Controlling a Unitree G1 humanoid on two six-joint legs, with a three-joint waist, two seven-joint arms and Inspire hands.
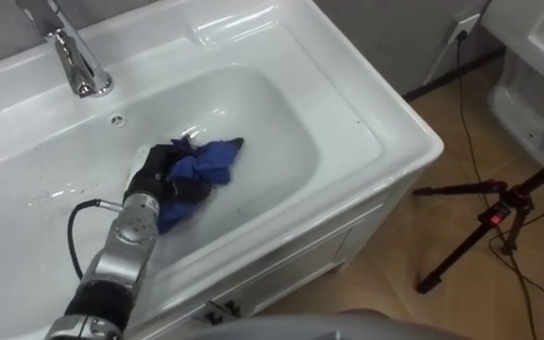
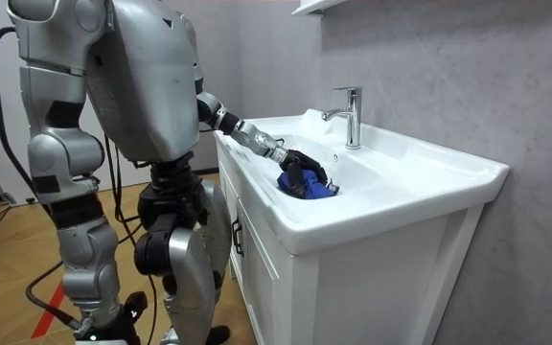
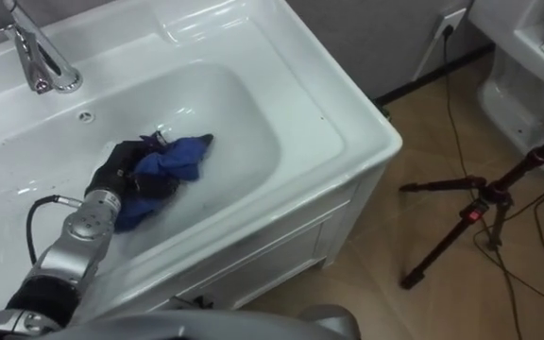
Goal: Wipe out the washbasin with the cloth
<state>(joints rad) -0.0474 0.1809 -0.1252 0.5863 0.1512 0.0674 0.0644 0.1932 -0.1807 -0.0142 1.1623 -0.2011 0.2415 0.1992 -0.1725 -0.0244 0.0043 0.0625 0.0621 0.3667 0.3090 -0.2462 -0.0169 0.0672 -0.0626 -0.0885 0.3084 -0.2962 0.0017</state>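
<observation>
While the robot stands upright against the front of the white cabinet (image 2: 257,259), its left arm enters the eye views from the lower left and runs up and to the right, over the front rim and down into the basin (image 1: 281,104). The forearm is nearly straight and slopes down to the wrist. The left hand (image 1: 156,176) sits low in the bowl, left of the frame centre, with its dark fingers curled round a blue cloth (image 1: 208,162). The cloth is bunched. Most of it lies just right of the hand on the basin floor, and one fold hangs below the wrist. In the room view, the right hand (image 2: 92,321) hangs low at the lower left of the frame, and its finger position cannot be determined.

Beyond the hand, an overflow hole (image 1: 117,120) sits in the rear wall of the bowl. Behind it, at the upper left, a chrome faucet (image 1: 76,59) stands on the back ledge, well apart from the hand. Nothing lies between the hand and the rest of the bowl.

At the right of the frame, a black tripod (image 1: 484,222) stands on the wooden floor, clear of the cabinet. A wall socket (image 1: 465,28) and a white fixture (image 1: 536,94) occupy the upper right.
</observation>
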